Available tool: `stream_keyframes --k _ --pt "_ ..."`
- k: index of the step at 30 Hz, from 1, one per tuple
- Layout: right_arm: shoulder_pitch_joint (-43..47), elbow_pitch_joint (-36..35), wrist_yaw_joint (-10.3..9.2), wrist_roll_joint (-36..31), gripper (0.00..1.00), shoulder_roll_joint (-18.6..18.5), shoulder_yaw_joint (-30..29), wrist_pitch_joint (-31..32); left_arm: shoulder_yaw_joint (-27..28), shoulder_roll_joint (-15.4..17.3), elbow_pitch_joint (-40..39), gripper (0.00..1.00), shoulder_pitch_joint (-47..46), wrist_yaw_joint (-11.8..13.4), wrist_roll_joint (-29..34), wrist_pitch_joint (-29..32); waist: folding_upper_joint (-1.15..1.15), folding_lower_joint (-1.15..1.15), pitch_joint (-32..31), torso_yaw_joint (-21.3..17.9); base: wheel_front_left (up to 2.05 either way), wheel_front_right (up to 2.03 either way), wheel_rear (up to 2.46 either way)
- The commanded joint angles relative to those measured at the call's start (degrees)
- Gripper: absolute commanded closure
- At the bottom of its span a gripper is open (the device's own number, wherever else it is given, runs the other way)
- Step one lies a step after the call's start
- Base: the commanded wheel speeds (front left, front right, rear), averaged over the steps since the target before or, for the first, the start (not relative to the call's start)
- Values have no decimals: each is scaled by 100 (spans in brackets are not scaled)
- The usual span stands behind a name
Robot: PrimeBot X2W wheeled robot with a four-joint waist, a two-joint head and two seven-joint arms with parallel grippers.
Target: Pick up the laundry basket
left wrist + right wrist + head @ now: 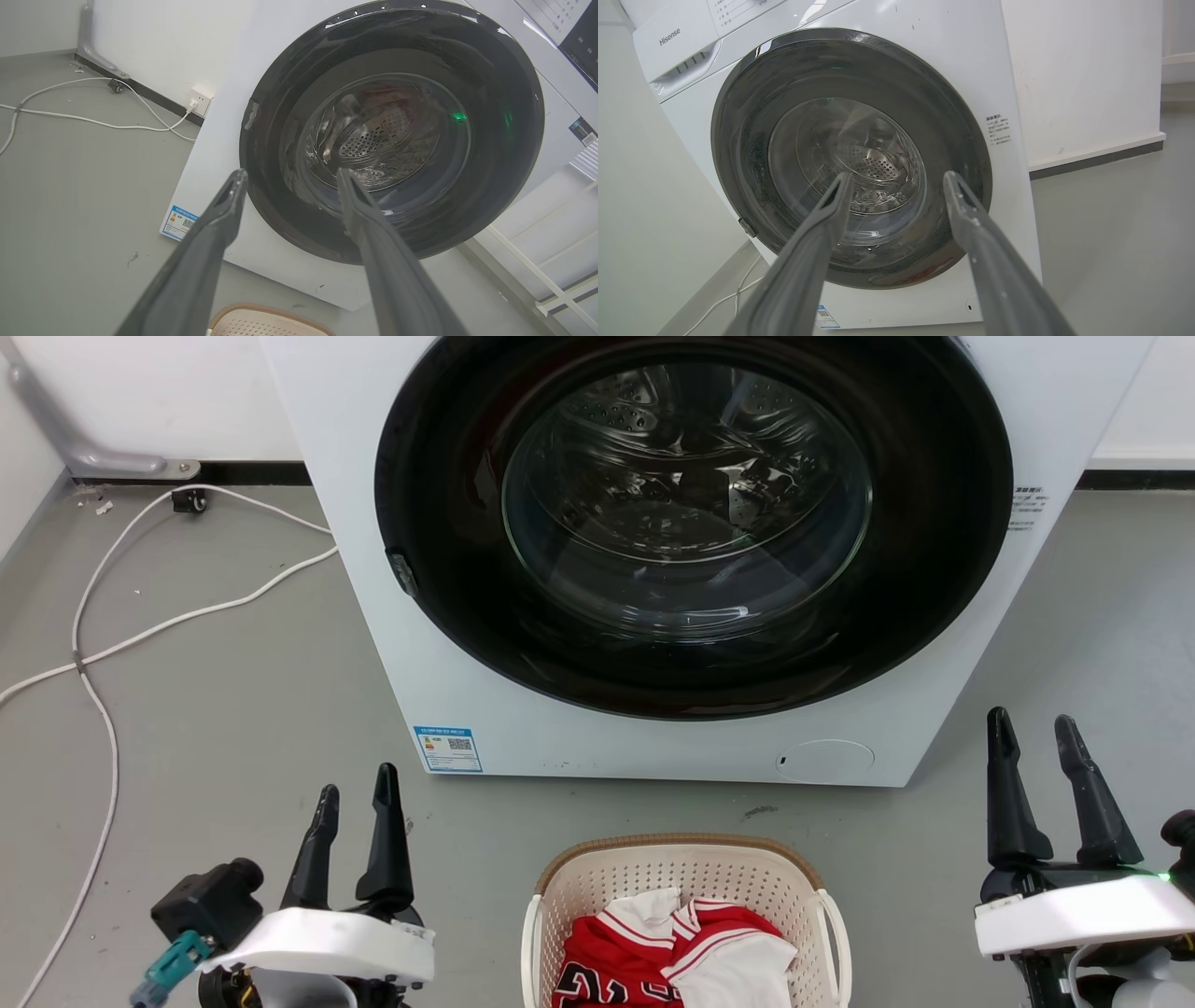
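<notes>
hovering at pre-grasp | our left gripper [357, 780] and right gripper [1033, 716] both spread, empty, flanking the laundry basket [672, 846] | next we must reach its white side handles [837, 933]

Head view looks down on the washing machine [653, 747]; both wrist views face its door [392, 130] from the front.

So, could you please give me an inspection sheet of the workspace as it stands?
Surface: grey floor, faint marks.
Job's things: laundry basket on the floor before the Hisense washing machine, holding red-and-white garments.
Clutter: small white scraps by the wall.
Grippers: left gripper and right gripper open, empty, either side of the basket, not touching it.
Cables: white cable loose across the floor on the left, plugged into a wall socket.
Surroundings: washing machine door shut; white wall behind.
</notes>
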Motion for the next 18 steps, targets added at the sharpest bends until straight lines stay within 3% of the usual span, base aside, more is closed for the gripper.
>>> stream_keyframes --k 1,8,18 --pt "-13 -95 0 -134 0 -23 0 -50 -37 17 -95 0 -24 25 160 -51 0 0 2 0 0 0 0" --pt "42 -99 0 -638 0 -25 -6 -158 -356 17 -205 0 -27 70 907 -154 0 0 25 -5 0 0 0" --pt "145 -53 0 -1196 0 -26 2 -292 -815 185 -254 0 9 344 1648 -290 0 0 24 -11 0 0 0"
